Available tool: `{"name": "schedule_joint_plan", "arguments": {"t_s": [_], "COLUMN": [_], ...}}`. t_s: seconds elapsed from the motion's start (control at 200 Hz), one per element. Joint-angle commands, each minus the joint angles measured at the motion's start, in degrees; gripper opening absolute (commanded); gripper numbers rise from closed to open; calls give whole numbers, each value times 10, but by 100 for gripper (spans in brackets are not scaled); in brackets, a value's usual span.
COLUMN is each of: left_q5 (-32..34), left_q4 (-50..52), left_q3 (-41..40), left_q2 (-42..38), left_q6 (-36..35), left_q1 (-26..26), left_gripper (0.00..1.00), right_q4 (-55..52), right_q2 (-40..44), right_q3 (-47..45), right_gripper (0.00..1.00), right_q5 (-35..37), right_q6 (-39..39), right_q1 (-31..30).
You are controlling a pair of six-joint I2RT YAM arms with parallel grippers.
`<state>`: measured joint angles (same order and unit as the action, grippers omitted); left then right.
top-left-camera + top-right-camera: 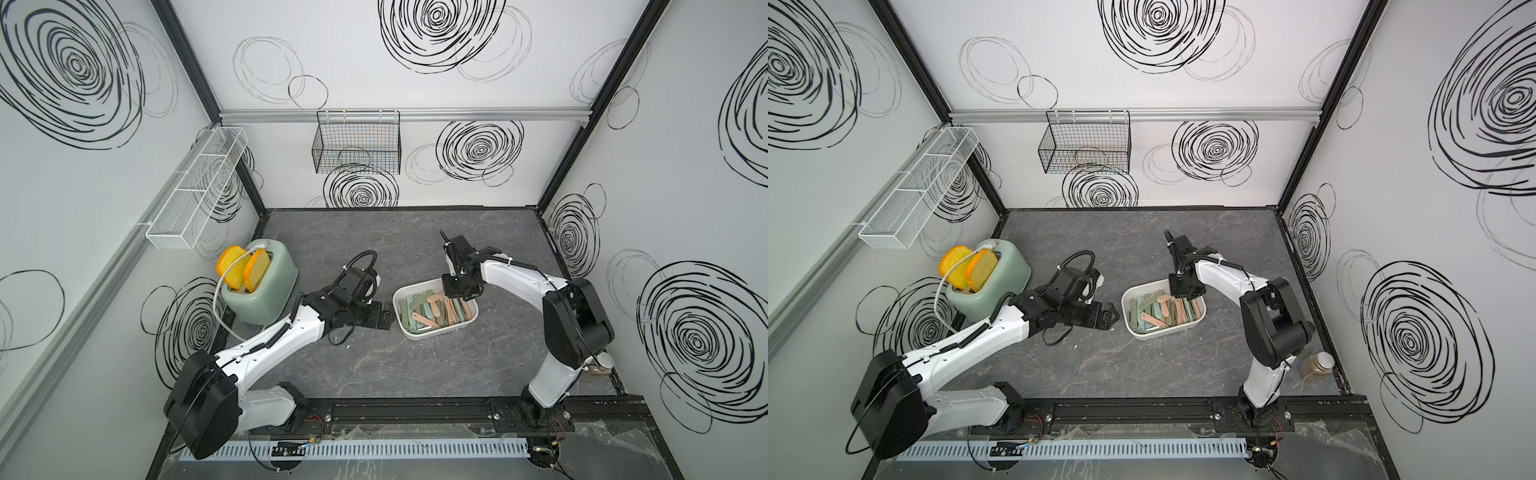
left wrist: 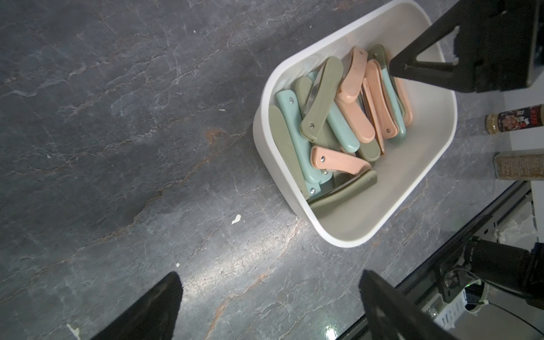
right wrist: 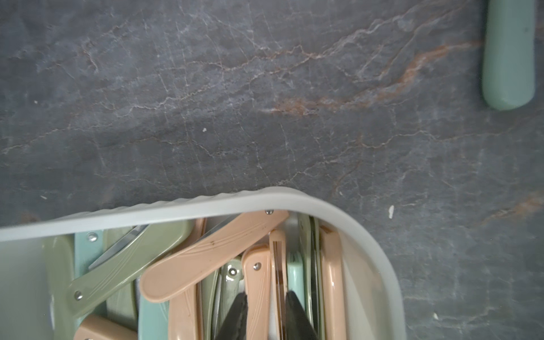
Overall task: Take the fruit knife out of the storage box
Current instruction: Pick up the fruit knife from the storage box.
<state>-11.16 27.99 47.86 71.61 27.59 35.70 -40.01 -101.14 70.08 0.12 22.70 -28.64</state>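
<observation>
The white storage box (image 1: 400,296) (image 1: 1128,300) sits right of centre on the dark stone table. It is full of folded fruit knives in pink, olive and pale teal. My right gripper (image 1: 455,297) (image 1: 1183,297) reaches down into the box's far right corner. In the right wrist view its black fingers flank an upright pink fruit knife (image 3: 257,282) but stand apart, so the gripper (image 3: 266,297) is still open and not gripping that knife. My left gripper (image 1: 388,318) (image 2: 269,279) hovers open over bare table just left of the box (image 2: 347,241), holding nothing.
A sage-green toaster (image 1: 262,291) with two toast slices stands at the left, its white cord trailing forward. Two spice jars (image 2: 513,119) stand near the right arm's base. A white mesh basket (image 1: 195,187) and a black wire basket (image 1: 357,143) hang on the walls.
</observation>
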Motion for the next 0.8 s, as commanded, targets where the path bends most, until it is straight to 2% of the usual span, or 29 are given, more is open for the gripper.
{"name": "schedule_joint_plan", "arguments": {"t_s": [0.0,0.345,0.555,0.795], "left_q5": [7,-7,-11,-12], "left_q4": [1,-5,-8,-12], "left_q3": [-9,3,3,5], "left_q2": [-10,6,13,20], "left_q6": [-7,-5,-6,-8], "left_q1": [3,3,2,2], "left_gripper": [98,98,98,98], "right_q4": [10,24,29,17], "right_q2": [-19,-71,-87,-81], "right_q3": [6,16,13,27], "right_gripper": [27,25,13,6], "right_q5": [4,24,24,26], "right_q6": [-8,-28,-36,-42], "right_q1": [-1,2,6,6]}}
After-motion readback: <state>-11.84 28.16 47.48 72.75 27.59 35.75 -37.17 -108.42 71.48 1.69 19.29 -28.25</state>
